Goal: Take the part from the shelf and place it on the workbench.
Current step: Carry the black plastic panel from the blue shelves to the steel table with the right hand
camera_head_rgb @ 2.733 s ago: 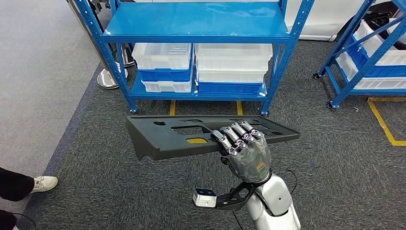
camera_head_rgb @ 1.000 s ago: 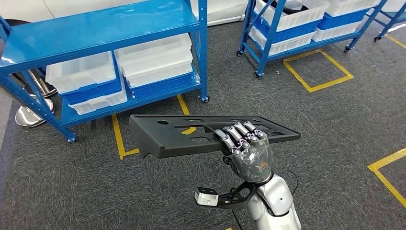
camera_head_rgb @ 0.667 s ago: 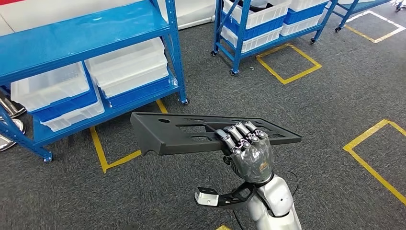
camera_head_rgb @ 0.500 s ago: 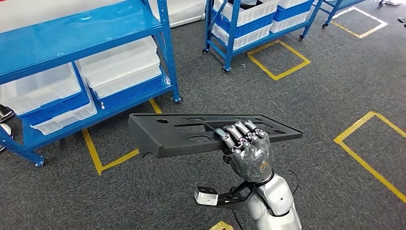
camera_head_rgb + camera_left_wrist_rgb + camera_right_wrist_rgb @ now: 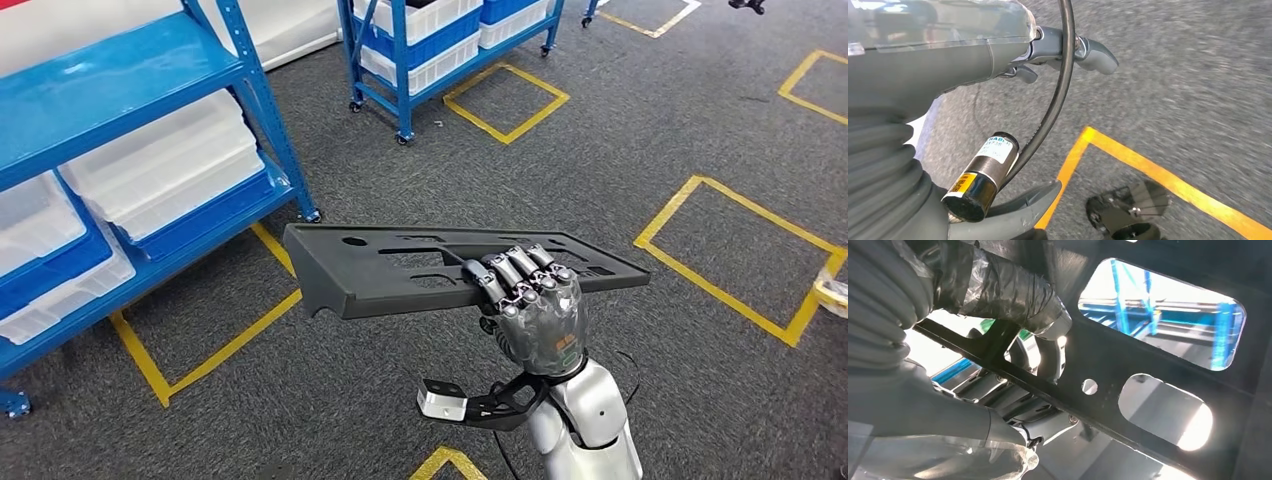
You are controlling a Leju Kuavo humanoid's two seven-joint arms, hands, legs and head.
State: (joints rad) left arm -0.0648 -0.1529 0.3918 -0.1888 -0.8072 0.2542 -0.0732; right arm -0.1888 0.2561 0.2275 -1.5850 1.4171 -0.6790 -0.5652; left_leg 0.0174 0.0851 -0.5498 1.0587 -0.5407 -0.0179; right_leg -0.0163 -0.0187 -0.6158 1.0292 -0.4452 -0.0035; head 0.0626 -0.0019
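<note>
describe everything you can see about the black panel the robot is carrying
The black panel is a long, flat, matt dark piece, plastic by its look, with a turned-down lip along its near edge. Its top has several rectangular cutouts and a small oval hole near its left end. It lies roughly level above the grey carpet, gripped by the right hand, fingers curled over the near edge. From beneath, rounded openings and a small round hole show.

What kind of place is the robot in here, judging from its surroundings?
Probably a warehouse or factory workshop floor. Blue metal shelving racks hold white and blue plastic bins, yellow tape squares mark zones on the grey carpet, and the right hand holds a dark part.
</note>
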